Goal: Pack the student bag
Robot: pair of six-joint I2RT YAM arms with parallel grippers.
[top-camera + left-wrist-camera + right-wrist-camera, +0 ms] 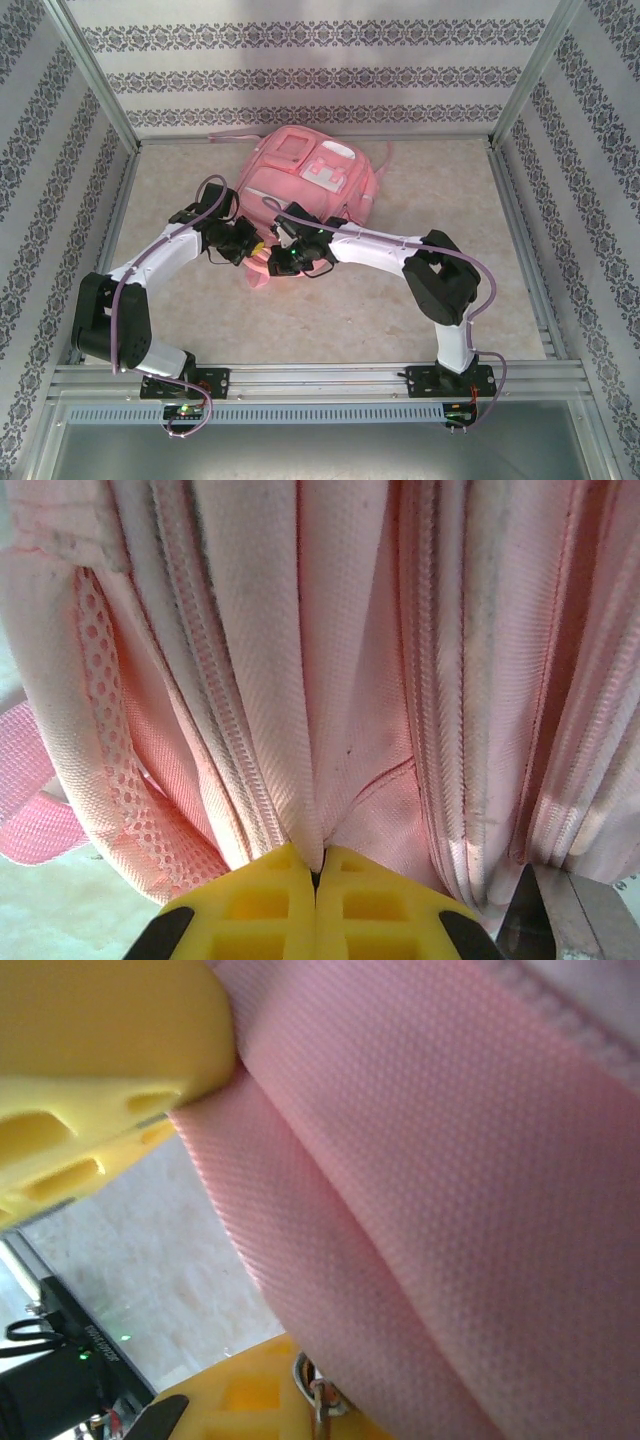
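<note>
Beige tabletop (330,320) inside patterned walls, pink student bag (305,175) lying at the far middle.
Both arms meet at its near edge. The left jaws are pinched tight on a fold of its fabric, and the right jaws clamp a pink band of it. Looks soft, floppy and probably light, so I'd grab seams or straps, not loose cloth.

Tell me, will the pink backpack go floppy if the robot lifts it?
Probably floppy: the backpack is soft woven cloth, bunching into folds where the left gripper pinches it. It would likely sag rather than lift whole. Lying flat and wide, it seems unlikely to roll.
</note>
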